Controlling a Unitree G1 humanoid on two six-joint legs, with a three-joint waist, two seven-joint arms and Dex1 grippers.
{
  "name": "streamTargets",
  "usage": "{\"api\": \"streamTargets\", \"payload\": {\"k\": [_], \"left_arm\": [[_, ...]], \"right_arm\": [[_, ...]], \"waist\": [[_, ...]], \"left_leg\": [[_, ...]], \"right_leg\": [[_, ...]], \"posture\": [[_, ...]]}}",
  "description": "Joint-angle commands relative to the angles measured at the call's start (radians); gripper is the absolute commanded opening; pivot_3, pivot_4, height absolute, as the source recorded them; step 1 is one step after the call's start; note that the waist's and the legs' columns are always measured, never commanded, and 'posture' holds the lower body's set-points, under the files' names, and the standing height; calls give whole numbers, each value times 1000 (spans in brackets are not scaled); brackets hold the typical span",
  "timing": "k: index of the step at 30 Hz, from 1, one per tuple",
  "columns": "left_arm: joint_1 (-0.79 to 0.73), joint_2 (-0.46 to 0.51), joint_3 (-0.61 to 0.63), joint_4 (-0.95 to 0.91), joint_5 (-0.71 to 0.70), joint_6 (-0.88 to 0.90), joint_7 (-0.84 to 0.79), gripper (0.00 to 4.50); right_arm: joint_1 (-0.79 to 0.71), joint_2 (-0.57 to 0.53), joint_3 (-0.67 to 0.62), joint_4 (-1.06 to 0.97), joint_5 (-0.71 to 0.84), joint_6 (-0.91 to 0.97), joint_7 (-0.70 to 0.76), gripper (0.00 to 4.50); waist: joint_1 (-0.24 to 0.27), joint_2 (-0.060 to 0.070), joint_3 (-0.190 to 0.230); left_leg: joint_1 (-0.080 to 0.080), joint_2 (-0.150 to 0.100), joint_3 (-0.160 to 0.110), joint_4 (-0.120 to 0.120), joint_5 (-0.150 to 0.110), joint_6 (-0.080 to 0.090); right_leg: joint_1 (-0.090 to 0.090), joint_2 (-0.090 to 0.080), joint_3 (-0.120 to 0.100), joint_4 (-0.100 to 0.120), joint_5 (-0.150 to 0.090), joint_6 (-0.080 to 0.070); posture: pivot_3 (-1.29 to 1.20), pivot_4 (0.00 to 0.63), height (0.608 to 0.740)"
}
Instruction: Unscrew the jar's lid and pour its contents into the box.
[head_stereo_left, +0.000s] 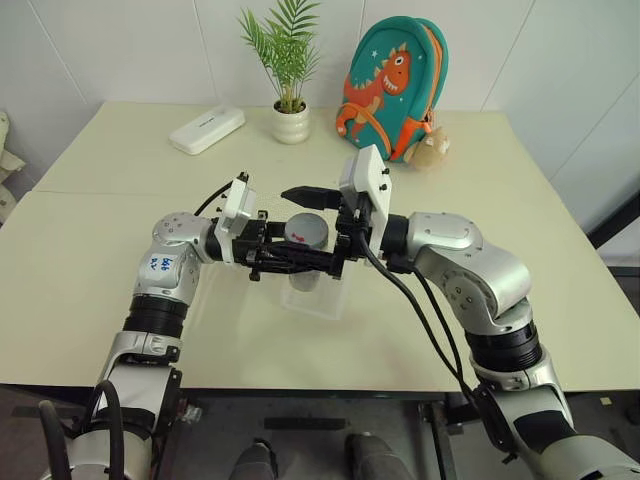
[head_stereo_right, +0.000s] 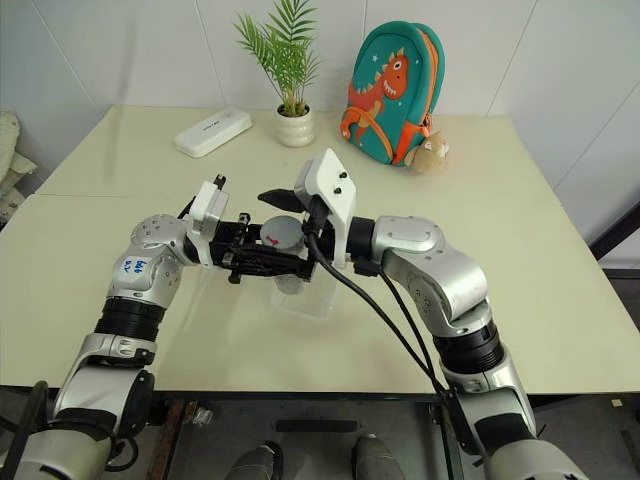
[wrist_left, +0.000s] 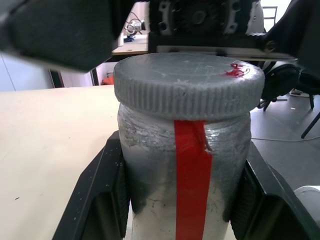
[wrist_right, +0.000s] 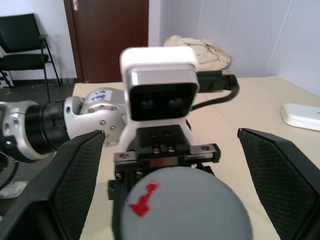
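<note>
My left gripper (head_stereo_left: 300, 250) is shut on the jar (wrist_left: 185, 170), a silvery-grey canister with a red vertical stripe, and holds it upright. The grey ribbed lid (wrist_left: 187, 82) with a small red mark sits on top of the jar. The jar hangs just above the box (head_stereo_left: 318, 298), a shallow clear plastic tray on the table. My right gripper (head_stereo_left: 312, 226) comes in from the right and is open. Its black fingers (wrist_right: 75, 185) stand wide on either side of the lid without touching it. The contents are hidden inside the jar.
At the back of the cream table (head_stereo_left: 120, 260) are a white flat case (head_stereo_left: 207, 130), a potted plant (head_stereo_left: 291, 122), a teal dinosaur backpack (head_stereo_left: 393, 88) and a small plush toy (head_stereo_left: 432, 148).
</note>
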Motion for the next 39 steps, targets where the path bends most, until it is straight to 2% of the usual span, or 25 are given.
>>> {"api": "streamTargets", "payload": {"k": [1,11,30,34,39], "left_arm": [[-10,-4,18,-37,-25,-13,-13,2070],[1,7,31,-34,-30,-12,-23,2070],[-2,22,58,33,-15,-30,-14,2070],[-13,19,58,59,-12,-42,-17,2070],[-30,11,52,87,-11,-52,-30,2070]], "right_arm": [[-38,-1,-4,17,-19,-42,9,4467],[-64,-26,-20,55,-39,-55,25,4467],[-10,-176,-86,-87,40,58,20,4467],[-11,-168,-97,-132,82,95,7,4467],[-35,-97,-105,-154,140,136,-53,4467]], "waist": [[0,0,0],[1,0,0],[1,0,0],[0,0,0],[0,0,0]], "left_leg": [[0,0,0,0,0,0],[0,0,0,0,0,0],[0,0,0,0,0,0],[0,0,0,1,0,0],[0,0,0,1,0,0]], "right_leg": [[0,0,0,0,0,0],[0,0,0,0,0,0],[0,0,0,0,0,0],[0,0,0,0,0,0],[0,0,0,1,0,0]], "posture": [[0,150,740],[0,150,740],[0,150,740],[0,150,740],[0,150,740]]}}
